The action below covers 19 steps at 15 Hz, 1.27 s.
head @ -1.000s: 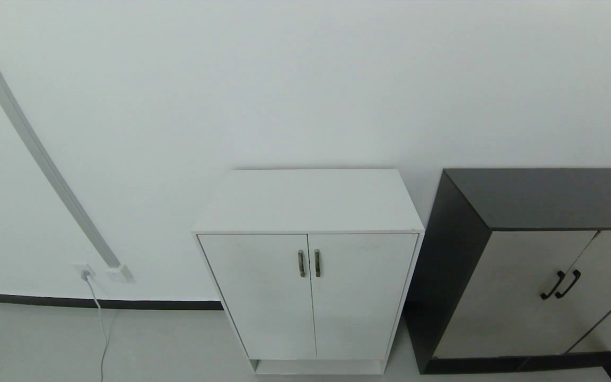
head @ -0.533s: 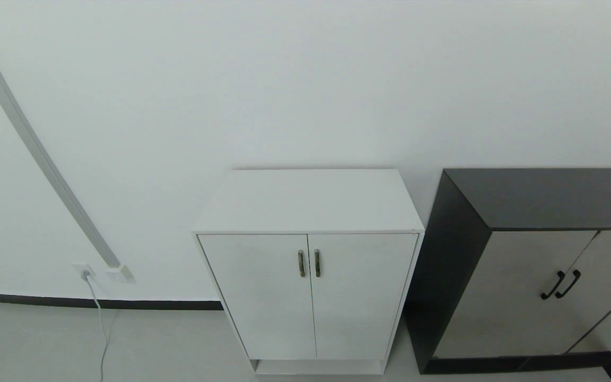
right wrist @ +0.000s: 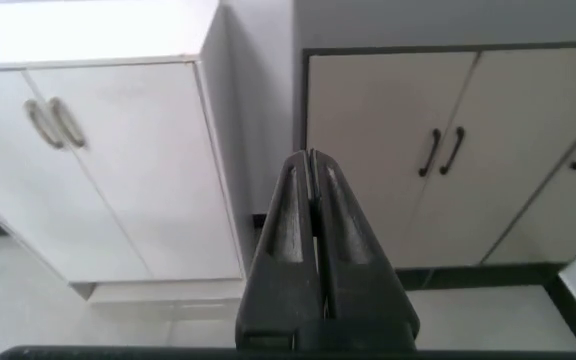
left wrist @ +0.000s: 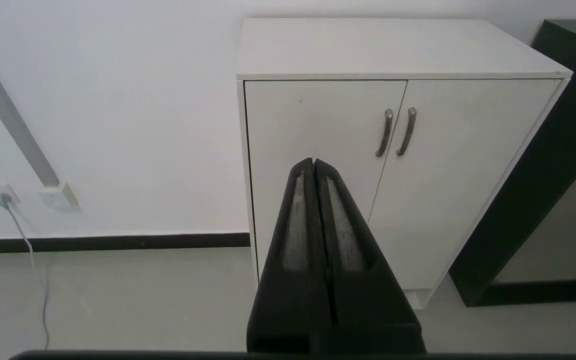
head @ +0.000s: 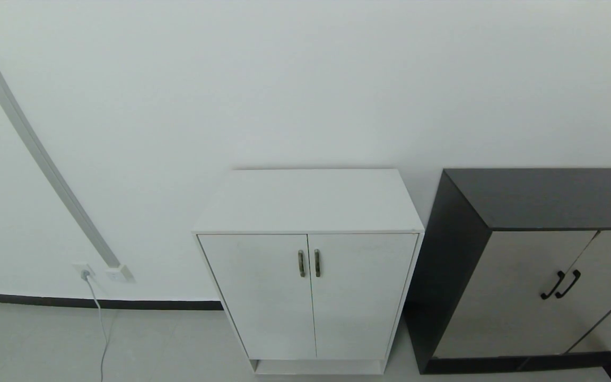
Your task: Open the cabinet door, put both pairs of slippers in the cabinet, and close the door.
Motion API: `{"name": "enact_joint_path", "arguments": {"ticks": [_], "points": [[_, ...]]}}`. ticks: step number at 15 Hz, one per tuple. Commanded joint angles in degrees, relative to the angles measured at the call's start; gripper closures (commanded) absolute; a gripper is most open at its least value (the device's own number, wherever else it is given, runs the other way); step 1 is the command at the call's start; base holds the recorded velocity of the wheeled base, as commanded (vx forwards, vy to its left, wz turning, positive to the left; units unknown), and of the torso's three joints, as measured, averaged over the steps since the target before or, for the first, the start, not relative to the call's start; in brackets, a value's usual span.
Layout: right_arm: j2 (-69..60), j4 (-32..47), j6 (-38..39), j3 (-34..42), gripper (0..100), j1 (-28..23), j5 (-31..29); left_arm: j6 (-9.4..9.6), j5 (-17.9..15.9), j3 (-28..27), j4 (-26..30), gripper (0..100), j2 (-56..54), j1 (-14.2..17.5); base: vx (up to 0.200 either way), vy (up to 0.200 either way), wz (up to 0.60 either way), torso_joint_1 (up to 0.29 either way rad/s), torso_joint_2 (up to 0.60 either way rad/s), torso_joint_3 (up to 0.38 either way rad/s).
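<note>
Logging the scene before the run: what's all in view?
white cabinet: one, white, centre against wall, doors shut
cabinet handles: two, grey, where its doors meet
dark cabinet: one, black with grey doors, right of white cabinet
wall socket: one, white, low on left wall, cable plugged in
wall duct: one, grey, slanting down to the socket
left pincer: one, black, shut, facing white cabinet
right pincer: one, black, shut, facing the two cabinets

One white cabinet (head: 308, 201) with two doors (head: 258, 297) and two handles (head: 301, 263), one dark cabinet (head: 544, 196), and one wall socket (head: 84, 270).
</note>
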Motion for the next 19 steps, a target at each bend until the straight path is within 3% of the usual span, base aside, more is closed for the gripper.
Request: {"name": "enact_joint_path", "arguments": {"ticks": [1, 4, 19], "points": [[-0.45, -0.22, 2.68, 0.07, 100, 0.07, -0.76, 0.05, -0.01, -0.01, 0.00, 100, 0.07, 0.00, 0.000, 0.000, 0.00, 0.000, 0.00, 0.000], [-0.45, -0.14, 4.00, -0.19, 100, 0.07, -4.37, 0.14, -0.10, -0.01, 0.00, 100, 0.07, 0.00, 0.000, 0.000, 0.00, 0.000, 0.00, 0.000], [-0.53, -0.40, 4.00, 0.07, 100, 0.25, -3.75, 0.22, -0.89, -0.01, 0.00, 100, 0.07, 0.00, 0.000, 0.000, 0.00, 0.000, 0.00, 0.000]]}}
